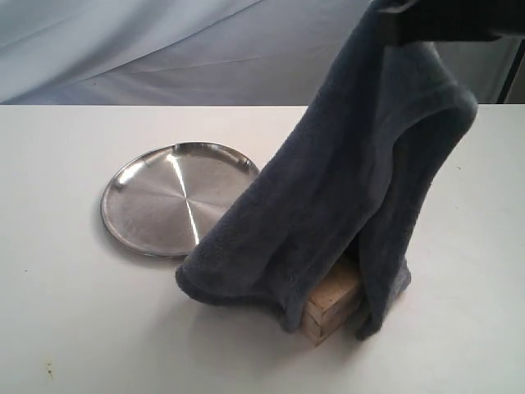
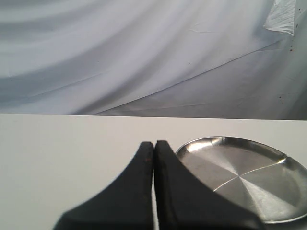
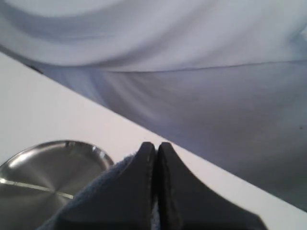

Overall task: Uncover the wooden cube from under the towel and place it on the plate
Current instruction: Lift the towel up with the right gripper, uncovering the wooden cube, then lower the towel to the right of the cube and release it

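The grey-blue towel [image 1: 353, 180] hangs lifted from the top right of the exterior view, its lower folds still draped over the table. My right gripper [image 3: 156, 145] is shut on the towel [image 3: 91, 194], pinched between its fingers. Under the raised cloth, a corner of the wooden cube [image 1: 332, 308] shows on the table, partly covered. The shiny steel plate [image 1: 156, 205] lies left of the towel, its right edge hidden behind the cloth. My left gripper [image 2: 154, 143] is shut on nothing, held well above the table.
A white table [image 1: 74, 328] carries everything. A pale draped backdrop [image 1: 164, 49] hangs behind it. The right arm's dark body [image 1: 451, 20] is at the top right edge of the exterior view.
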